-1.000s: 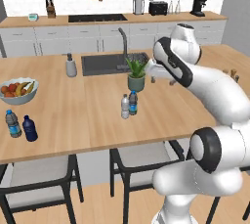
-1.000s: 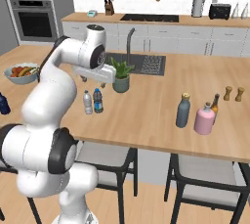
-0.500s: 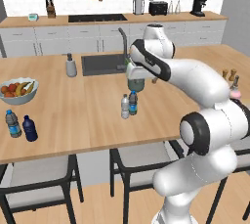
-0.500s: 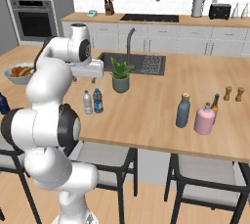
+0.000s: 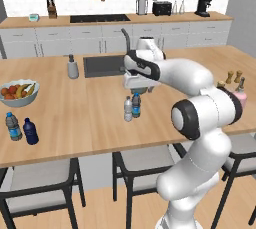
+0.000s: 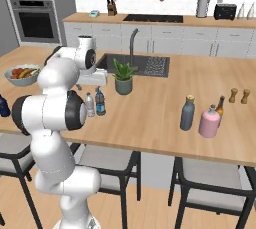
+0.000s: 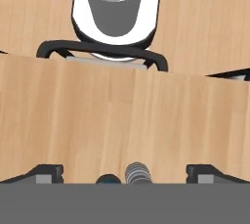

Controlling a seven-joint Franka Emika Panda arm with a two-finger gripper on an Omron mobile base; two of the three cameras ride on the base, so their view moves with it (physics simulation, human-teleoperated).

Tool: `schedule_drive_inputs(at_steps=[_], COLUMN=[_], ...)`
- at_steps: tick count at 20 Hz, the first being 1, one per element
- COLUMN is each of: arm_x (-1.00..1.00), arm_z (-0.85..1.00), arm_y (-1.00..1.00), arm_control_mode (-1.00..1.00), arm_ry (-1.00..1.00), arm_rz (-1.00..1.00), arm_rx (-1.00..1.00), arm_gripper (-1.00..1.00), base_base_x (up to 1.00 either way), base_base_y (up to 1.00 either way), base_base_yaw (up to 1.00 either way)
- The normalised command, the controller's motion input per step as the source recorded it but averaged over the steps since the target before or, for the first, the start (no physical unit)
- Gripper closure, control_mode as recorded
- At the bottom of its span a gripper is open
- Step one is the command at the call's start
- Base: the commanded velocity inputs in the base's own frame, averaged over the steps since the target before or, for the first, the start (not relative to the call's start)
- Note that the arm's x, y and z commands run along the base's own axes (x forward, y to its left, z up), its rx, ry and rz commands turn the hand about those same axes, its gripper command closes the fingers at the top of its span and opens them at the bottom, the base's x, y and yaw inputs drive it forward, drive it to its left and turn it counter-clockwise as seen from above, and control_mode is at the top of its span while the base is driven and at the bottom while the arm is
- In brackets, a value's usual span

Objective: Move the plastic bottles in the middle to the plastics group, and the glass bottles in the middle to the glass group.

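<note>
Gripper (image 7: 125,171) is spread wide and empty, pointing straight down with both bottle caps showing between its tips. The two plastic bottles stand touching mid-desk near the front edge: whitish bottle (image 5: 128,109) and blue-label bottle (image 5: 136,105). They look light, thin-walled and tippy; I'd grab one across the body below the shoulder, and since they touch, the neighbour may get knocked. Arm bends over from the base, hand (image 5: 141,79) level just above the pair. The plastics group (image 5: 21,128) is far along the desk (image 5: 85,123) by the fruit bowl (image 5: 19,92). Grey glass bottle (image 6: 187,113) stands beside the pink bottle (image 6: 209,121); heavier, rigid, slick, breakable, so grip it mid-body.
</note>
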Motion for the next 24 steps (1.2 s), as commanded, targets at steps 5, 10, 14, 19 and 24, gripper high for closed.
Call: schedule_drive_inputs(at_steps=[5, 10, 14, 19, 24], arm_x=[0.32, 0.48, 0.33, 0.38, 0.33], arm_z=[-0.03, -0.14, -0.39, -0.34, -0.11], arm_y=[-0.03, -0.03, -0.10, -0.08, 0.00], arm_control_mode=[-1.00, -1.00, -1.00, -1.00, -1.00], arm_ry=[0.00, 0.01, 0.05, 0.00, -0.01], arm_rz=[-0.05, -0.03, 0.00, 0.00, 0.00], arm_rx=[0.00, 0.00, -0.01, 0.00, 0.00], arm_gripper=[-1.00, -1.00, -1.00, -1.00, -1.00], base_base_x=[0.00, 0.00, 0.00, 0.00, 0.00], base_base_y=[0.00, 0.00, 0.00, 0.00, 0.00], base_base_yaw=[0.00, 0.00, 0.00, 0.00, 0.00])
